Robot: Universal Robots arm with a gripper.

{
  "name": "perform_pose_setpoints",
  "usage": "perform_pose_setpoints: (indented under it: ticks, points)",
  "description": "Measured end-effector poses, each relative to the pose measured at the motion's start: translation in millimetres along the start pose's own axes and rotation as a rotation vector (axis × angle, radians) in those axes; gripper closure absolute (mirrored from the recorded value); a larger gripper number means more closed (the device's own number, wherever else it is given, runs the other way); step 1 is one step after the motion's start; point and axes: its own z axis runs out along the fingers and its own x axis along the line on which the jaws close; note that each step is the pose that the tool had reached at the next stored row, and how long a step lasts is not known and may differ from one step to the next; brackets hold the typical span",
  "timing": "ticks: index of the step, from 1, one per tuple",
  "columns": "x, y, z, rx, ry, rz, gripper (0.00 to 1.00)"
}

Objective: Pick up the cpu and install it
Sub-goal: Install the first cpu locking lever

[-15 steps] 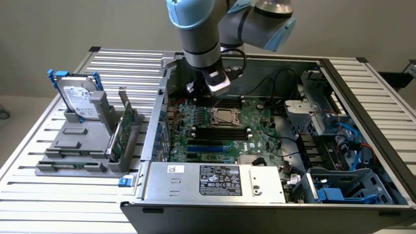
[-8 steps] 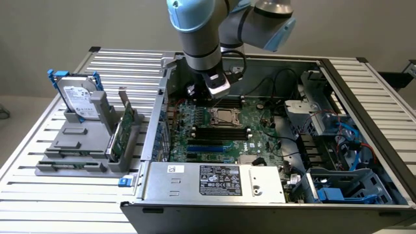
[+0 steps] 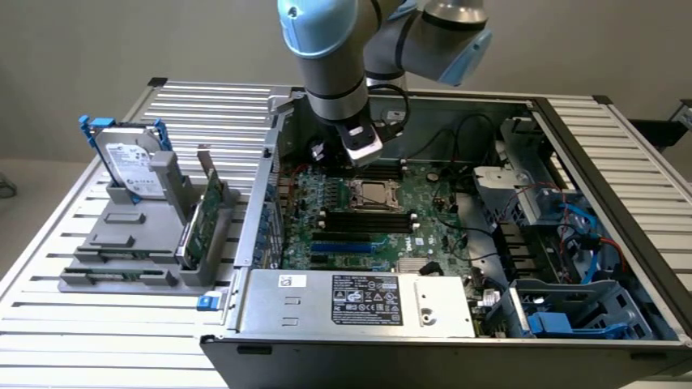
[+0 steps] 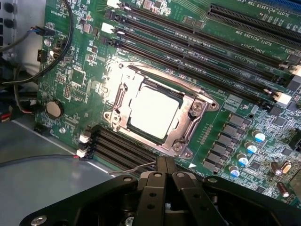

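The cpu (image 4: 153, 112), a small square chip with a bright silvery top, lies flat inside the metal socket frame (image 4: 197, 107) on the green motherboard (image 4: 235, 101). In the exterior view the cpu (image 3: 378, 194) sits at the middle of the board inside the open computer case. My gripper (image 4: 165, 164) hovers just above the board beside the socket. Its black fingers are pressed together and nothing is between them. From outside, the gripper (image 3: 362, 156) hangs over the far edge of the socket, apart from the chip.
Memory slots (image 4: 197, 52) run on both sides of the socket. Black cables (image 4: 61, 42) loop near the case wall. A power supply (image 3: 357, 300) fills the case front. On the exterior view's left, a grey holder (image 3: 119, 259) carries the hard drive (image 3: 135, 166) and a green card (image 3: 206, 215).
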Motion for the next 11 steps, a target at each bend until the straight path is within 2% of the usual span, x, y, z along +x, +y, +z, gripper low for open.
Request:
perform_pose_setpoints:
  ticks: [4,11]
  points:
    - [0.4,-0.6,0.2,0.0041,-0.0009,-0.004,0.89]
    - [1.1,-0.9,1.7,0.0159,-0.0020,-0.018,0.89]
